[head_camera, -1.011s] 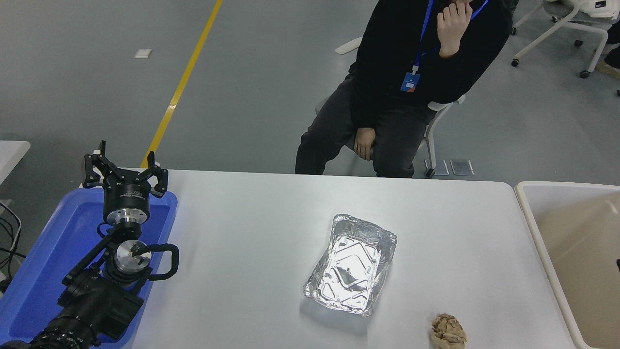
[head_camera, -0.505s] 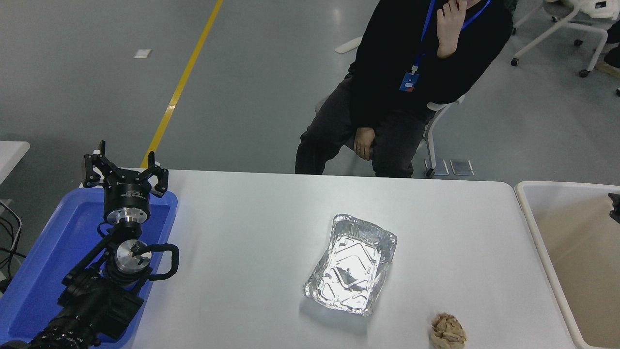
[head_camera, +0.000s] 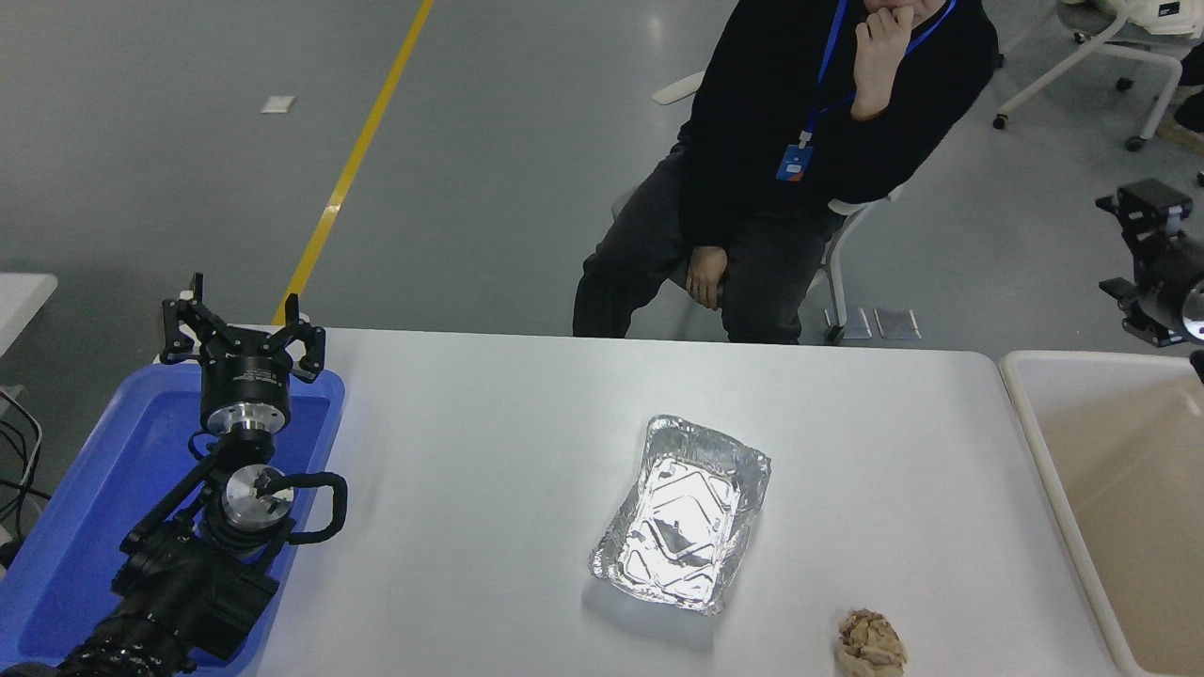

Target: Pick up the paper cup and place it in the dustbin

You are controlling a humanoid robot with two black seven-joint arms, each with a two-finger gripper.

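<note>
The paper cup is not visible anywhere in the head view. The dustbin (head_camera: 1082, 358), off-white with a beige inside, stands at the table's right end, cut off by the picture's edge. My right gripper (head_camera: 1116, 246) comes in from the right edge, above and beyond the dustbin's far rim, pointing left. It is open, with only floor showing between its fingers. My left gripper (head_camera: 240, 331) is parked open at the lower left over the far end of a blue tray.
A crinkled foil tray (head_camera: 682, 512) lies mid-table and a crumpled brown paper ball (head_camera: 870, 644) sits near the front edge. The blue tray (head_camera: 66, 508) fills the left end. A person in black (head_camera: 790, 122) sits on a chair beyond the far edge.
My right gripper has risen along the right edge, from a sliver low over the dustbin to well above its far rim. The person's raised hand shifted slightly. The left arm is unmoved.
</note>
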